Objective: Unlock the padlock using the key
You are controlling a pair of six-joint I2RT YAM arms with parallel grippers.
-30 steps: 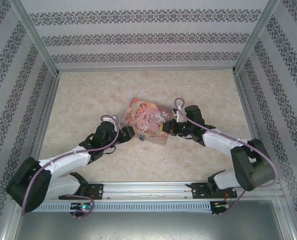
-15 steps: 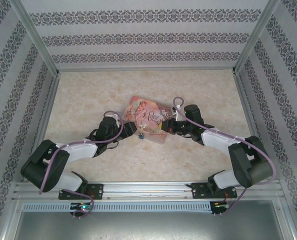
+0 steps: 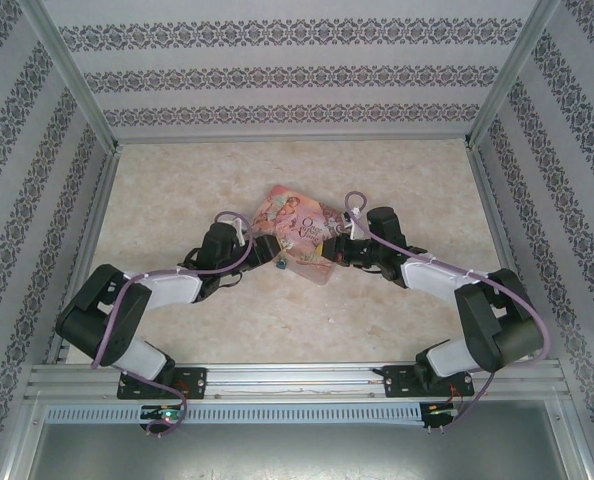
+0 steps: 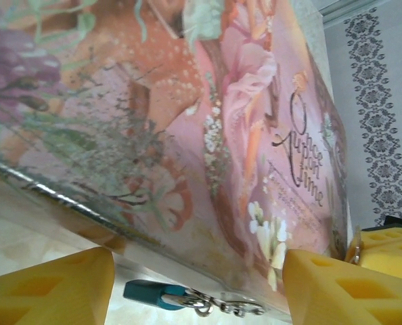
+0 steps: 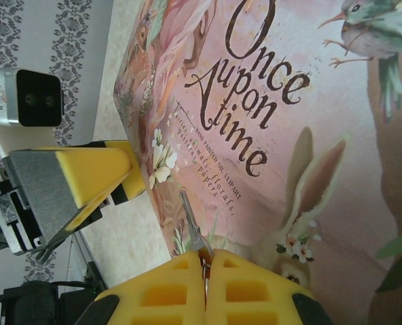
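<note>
The right end effector [image 5: 206, 274] is clenched on the key [image 5: 190, 227], whose blade lies over the lid of the pink tin [image 5: 309, 169]. The left end effector [image 4: 197, 288] is released, with its yellow pads [image 4: 49, 288] wide apart on both sides of the padlock [image 4: 147, 295]. The padlock sits at the tin's edge, on the worktop [image 3: 177, 190].

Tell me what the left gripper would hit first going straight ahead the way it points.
Most likely the padlock, lying between the left gripper's open fingers by the tin's wall, with the tin right behind; depth is unclear.
</note>
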